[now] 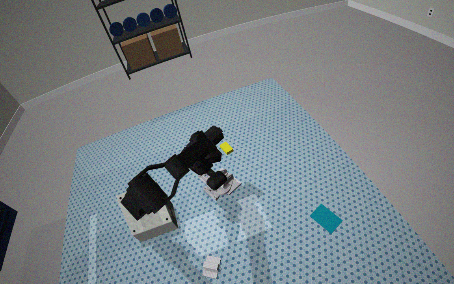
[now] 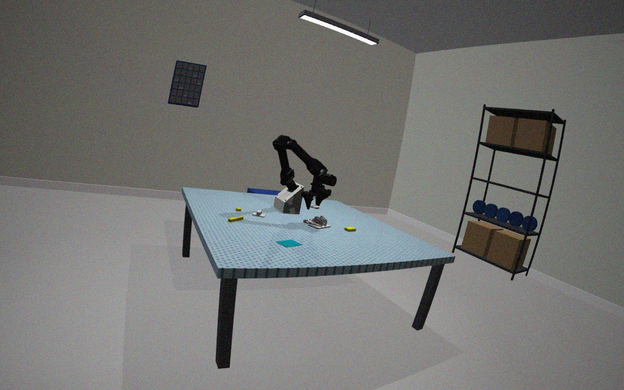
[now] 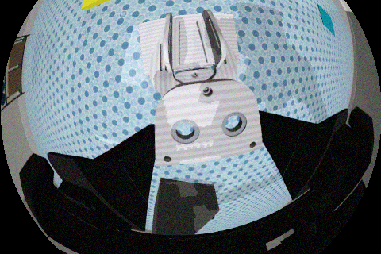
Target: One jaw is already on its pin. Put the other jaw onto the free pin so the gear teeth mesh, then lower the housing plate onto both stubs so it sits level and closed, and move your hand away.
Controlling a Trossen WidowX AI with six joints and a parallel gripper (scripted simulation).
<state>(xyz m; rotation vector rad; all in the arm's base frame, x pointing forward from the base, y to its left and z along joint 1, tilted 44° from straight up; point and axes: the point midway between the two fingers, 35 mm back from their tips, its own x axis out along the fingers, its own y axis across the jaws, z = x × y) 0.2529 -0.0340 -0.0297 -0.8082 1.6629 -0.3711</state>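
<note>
Gripper (image 1: 218,180) (image 2: 314,207) (image 3: 205,123) clamped on pale rounded housing plate w/ 2 ringed holes (image 3: 206,111), held nr the pale base w/ 2 upright curved jaws (image 1: 235,184) (image 2: 320,222) (image 3: 190,44). Risk: holes miss stubs if grip's skewed; plate tilts, jams.

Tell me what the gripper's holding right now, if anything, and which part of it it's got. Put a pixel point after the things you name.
It holds the pale housing plate with two ringed holes (image 1: 211,192) (image 2: 315,207) (image 3: 207,143), the fingers (image 2: 307,199) at its two opposite side edges, beside the holes.

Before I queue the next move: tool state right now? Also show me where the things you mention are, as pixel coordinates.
Tool (image 2: 315,206) (image 3: 205,123): closed on the white plate with two ringed holes (image 3: 208,105), gripped by its sides.
</note>
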